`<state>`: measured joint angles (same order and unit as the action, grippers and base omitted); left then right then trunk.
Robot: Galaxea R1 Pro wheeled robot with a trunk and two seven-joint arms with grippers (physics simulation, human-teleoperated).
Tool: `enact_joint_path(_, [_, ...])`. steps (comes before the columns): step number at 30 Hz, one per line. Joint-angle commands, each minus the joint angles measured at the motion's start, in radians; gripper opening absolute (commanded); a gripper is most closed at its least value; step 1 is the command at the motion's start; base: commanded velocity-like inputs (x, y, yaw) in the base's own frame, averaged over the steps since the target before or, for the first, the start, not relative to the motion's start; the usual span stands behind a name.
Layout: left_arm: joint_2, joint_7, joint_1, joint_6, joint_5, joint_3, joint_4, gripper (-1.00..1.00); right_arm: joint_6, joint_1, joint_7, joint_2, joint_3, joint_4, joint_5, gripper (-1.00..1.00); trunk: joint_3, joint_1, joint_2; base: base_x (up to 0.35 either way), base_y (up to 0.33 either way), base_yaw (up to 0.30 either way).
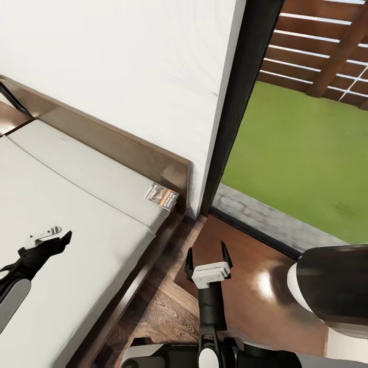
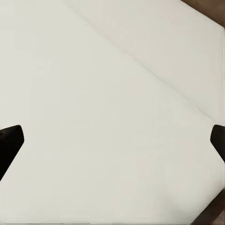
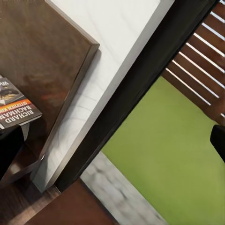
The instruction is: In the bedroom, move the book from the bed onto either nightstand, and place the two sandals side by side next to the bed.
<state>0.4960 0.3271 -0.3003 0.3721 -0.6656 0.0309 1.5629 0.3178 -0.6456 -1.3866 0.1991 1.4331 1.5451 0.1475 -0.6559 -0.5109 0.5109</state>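
Book, blackish with white print and an orange band, lies at the bed's corner; both tools released.

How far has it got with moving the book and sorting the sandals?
Nothing looks done yet. The book lies on the bed, at the mattress corner by the headboard. Both tools are open and empty: the right tool hovers over the glossy nightstand beside the bed, short of the book, and the left tool hangs over bare mattress. Still left: picking up the book, placing it on a nightstand, and both sandals.
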Motion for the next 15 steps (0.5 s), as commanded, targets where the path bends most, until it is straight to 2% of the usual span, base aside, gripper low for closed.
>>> enact_joint_path(1, [0.0, 0.006, 0.003, 0.002, -0.009, 0.0, 0.002, 1.0, 0.01, -0.002, -0.006, 0.0, 0.003, 0.002, 0.006, 1.0, 0.002, 0.003, -0.006, 0.0, 0.0, 0.0])
enact_joint_path(9, [-0.009, 0.0, 0.019, -0.001, -0.005, -0.002, 0.002, 1.0, 0.003, -0.002, -0.006, 0.0, 0.003, 0.001, 0.007, 1.0, 0.027, 0.034, -0.062, 0.0, 0.0, 0.0])
enact_joint_path(10, [-0.021, 0.0, 0.019, -0.001, -0.005, -0.005, 0.002, 1.0, 0.004, -0.002, -0.006, 0.0, 0.003, 0.002, 0.007, 1.0, 0.03, 0.038, -0.069, 0.0, 0.0, 0.0])
enact_joint_path(15, [-0.049, 0.0, 0.02, -0.001, -0.005, -0.013, 0.002, 1.0, 0.005, -0.002, -0.006, 0.0, 0.003, 0.002, 0.007, 1.0, 0.046, 0.057, -0.104, 0.0, 0.0, 0.0])
